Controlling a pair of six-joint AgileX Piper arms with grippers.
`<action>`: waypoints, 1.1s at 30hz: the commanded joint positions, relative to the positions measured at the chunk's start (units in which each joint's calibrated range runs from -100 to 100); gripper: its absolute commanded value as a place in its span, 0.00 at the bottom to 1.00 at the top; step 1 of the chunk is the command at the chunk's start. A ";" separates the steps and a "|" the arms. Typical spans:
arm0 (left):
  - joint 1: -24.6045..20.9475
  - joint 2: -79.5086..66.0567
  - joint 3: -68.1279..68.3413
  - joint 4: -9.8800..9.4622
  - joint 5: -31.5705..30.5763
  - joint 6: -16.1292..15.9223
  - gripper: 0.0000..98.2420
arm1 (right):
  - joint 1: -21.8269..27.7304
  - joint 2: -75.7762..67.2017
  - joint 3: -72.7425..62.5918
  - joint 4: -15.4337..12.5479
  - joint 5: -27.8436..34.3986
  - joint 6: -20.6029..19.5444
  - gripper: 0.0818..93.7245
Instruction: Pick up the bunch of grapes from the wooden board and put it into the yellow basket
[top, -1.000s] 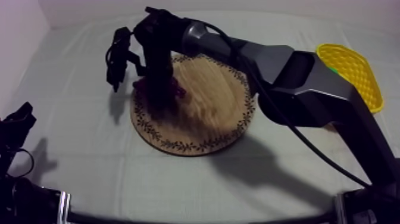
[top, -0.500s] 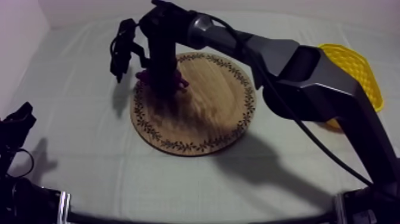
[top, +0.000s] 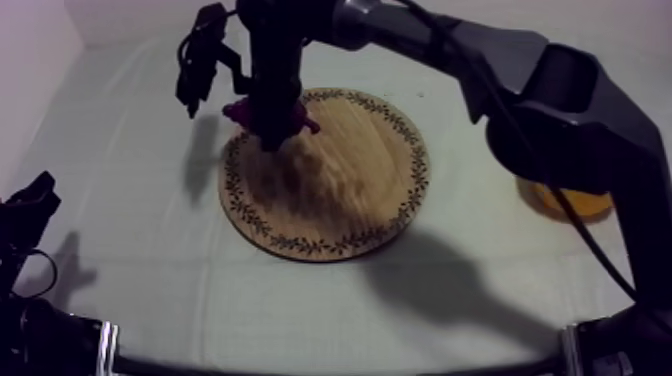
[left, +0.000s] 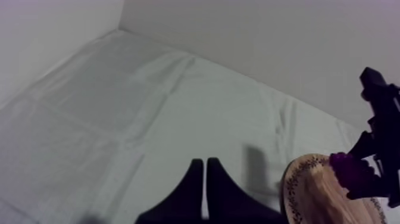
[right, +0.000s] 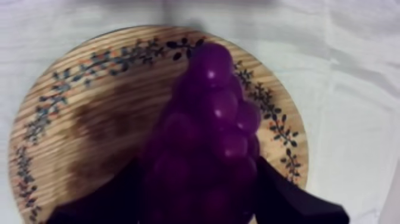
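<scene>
Bunch of grapes (right: 208, 137) gripped by the right end effector (top: 271, 138) over the round wooden board (top: 350, 190).
A grey-white cloth (left: 119, 107), creased in a grid of fold lines, covers the surface (top: 130, 260), which meets pale walls (left: 268, 47) at its far edge and left side; arm shadows fall across it. The black fingers (right: 291, 205) close on the purple bunch from both sides above the board's far-left patterned rim; it is lifted clear of the wood. It lies roughly level, long axis across the fingers: from above, purple juts out to either side of them, and in the right wrist view the tapered end points away over the board. The left end effector (left: 205, 162) sits low at the surface's left, fingers pressed together in a narrow wedge on nothing. The yellow basket (top: 560, 203) stands at the right, partly behind the right arm (top: 560, 90).
</scene>
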 joint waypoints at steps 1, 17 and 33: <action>0.02 0.02 -0.04 0.01 -0.01 -0.01 0.00 | 0.04 -4.08 2.75 -0.25 0.50 0.09 0.31; 0.02 0.02 -0.04 0.01 -0.01 -0.01 0.00 | -0.03 -24.89 16.63 -0.09 2.51 -2.54 0.32; 0.02 0.02 -0.04 0.01 -0.01 -0.01 0.00 | 12.48 -37.77 40.01 0.50 -0.92 -8.45 0.32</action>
